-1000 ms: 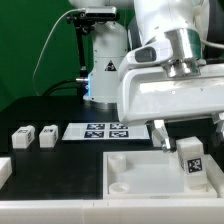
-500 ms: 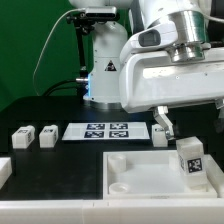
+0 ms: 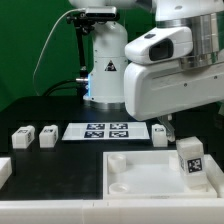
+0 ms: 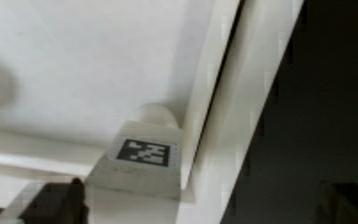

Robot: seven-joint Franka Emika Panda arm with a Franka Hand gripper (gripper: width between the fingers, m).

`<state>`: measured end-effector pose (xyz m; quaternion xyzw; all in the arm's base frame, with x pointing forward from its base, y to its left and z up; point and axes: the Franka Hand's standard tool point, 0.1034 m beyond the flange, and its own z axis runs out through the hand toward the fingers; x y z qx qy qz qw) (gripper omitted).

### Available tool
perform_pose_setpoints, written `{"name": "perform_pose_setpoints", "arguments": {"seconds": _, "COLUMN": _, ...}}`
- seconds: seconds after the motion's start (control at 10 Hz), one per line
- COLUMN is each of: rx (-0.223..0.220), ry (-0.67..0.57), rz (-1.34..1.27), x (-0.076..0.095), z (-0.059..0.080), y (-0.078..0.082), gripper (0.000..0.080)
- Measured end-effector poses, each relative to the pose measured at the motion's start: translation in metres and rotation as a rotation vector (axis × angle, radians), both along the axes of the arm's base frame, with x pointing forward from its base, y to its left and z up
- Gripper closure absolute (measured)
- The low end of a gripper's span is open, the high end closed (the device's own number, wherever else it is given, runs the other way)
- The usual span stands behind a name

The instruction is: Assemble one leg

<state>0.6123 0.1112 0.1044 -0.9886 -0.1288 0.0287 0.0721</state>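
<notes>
One leg (image 3: 190, 157), a small white block with a black-and-white tag, stands upright in the near corner of the white square tray-like piece (image 3: 140, 172) at the exterior view's right. My gripper (image 3: 190, 122) hangs open and empty just above it, apart from it. In the wrist view the same leg (image 4: 146, 155) stands against the tray-like piece's raised rim (image 4: 220, 90), and my gripper's (image 4: 197, 205) dark fingertips (image 4: 51, 200) show far apart with nothing between them.
Two more legs (image 3: 22, 137) (image 3: 47, 136) lie at the exterior view's left, and a third (image 3: 158, 132) lies by the end of the marker board (image 3: 98, 130). A white part (image 3: 3, 172) sits at the left edge. The robot base (image 3: 105, 60) stands behind.
My arm has risen very slightly and shifted a little sideways. The leg has stayed upright in the corner of the tray-like piece.
</notes>
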Motion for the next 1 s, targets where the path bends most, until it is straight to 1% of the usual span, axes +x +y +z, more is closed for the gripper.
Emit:
{"name": "perform_pose_setpoints", "arguments": {"seconds": 0.4, "rx": -0.001, "ry": 0.003, "rz": -0.014, "x": 0.001, "z": -0.001, "y": -0.002, "gripper": 0.0150}}
{"name": "perform_pose_setpoints", "arguments": {"seconds": 0.5, "rx": -0.005, "ry": 0.003, "rz": -0.021, "x": 0.002, "z": -0.001, "y": -0.007, "gripper": 0.0150}}
{"name": "perform_pose_setpoints", "arguments": {"seconds": 0.7, "rx": -0.015, "ry": -0.001, "rz": -0.042, "x": 0.006, "z": -0.001, "y": -0.023, "gripper": 0.0150}}
{"name": "perform_pose_setpoints", "arguments": {"seconds": 0.8, "rx": -0.014, "ry": -0.001, "rz": -0.048, "x": 0.007, "z": -0.001, "y": -0.022, "gripper": 0.0150}}
{"name": "perform_pose_setpoints", "arguments": {"seconds": 1.0, "rx": -0.014, "ry": -0.007, "rz": -0.052, "x": 0.008, "z": -0.013, "y": -0.019, "gripper": 0.0150}}
